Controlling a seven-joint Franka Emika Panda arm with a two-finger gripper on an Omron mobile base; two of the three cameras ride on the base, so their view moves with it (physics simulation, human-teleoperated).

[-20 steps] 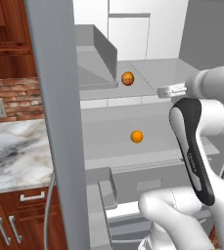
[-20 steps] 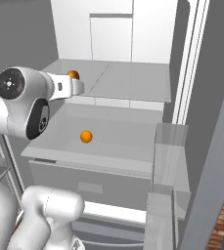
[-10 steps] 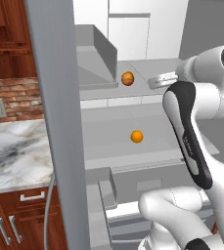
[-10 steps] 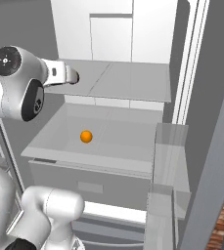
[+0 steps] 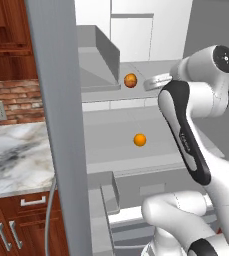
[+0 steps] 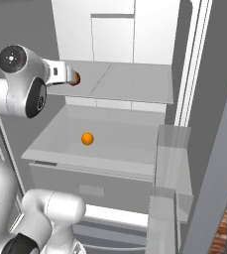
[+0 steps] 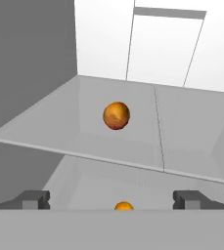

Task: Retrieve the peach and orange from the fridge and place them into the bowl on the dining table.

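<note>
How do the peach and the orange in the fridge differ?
The peach is dull reddish-tan and sits on the upper shelf; the orange is bright yellow-orange and sits on the shelf below. The open gripper faces the peach, not the orange. Both are small, round and untouched.

The fridge (image 5: 61, 125) stands open, its grey door edge running up the left of the picture. On the upper shelf (image 5: 106, 80) sits the peach (image 5: 130, 80), dull reddish-tan. Just to its right the white arm (image 5: 186, 125) reaches in at shelf level, its wrist end near the fruit but apart from it. On the lower shelf (image 5: 116, 145) rests the orange (image 5: 139, 140), alone. At far left a marble counter (image 5: 11, 160) tops wooden drawers.
</note>
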